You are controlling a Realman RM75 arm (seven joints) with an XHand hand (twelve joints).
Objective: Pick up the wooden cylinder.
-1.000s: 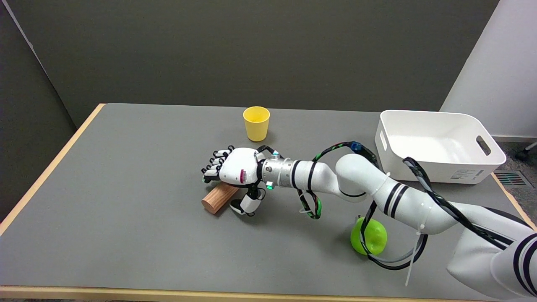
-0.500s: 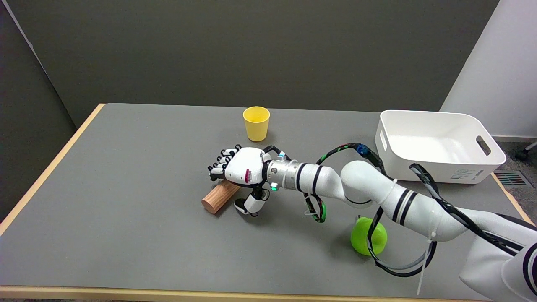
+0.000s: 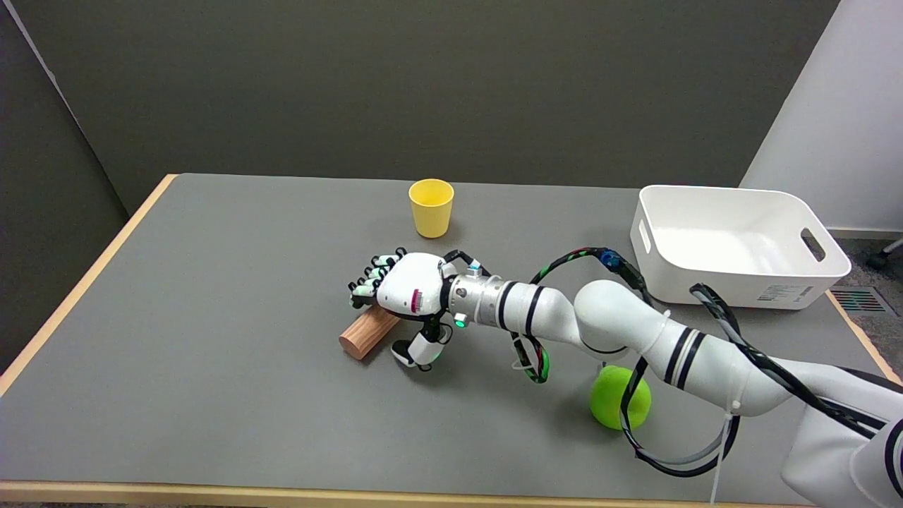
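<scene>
You positioned the right hand (image 3: 403, 293) over the wooden cylinder (image 3: 368, 332) with fingers apart, thumb low beside it, straddling it, presumably for enclosure; nothing was held.

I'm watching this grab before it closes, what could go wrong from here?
The wooden cylinder lies on its side, so it may roll away if the fingers nudge it. The right hand covers only its far end, so an off-centre hold could let it tip out. The yellow cup stands well clear.
</scene>
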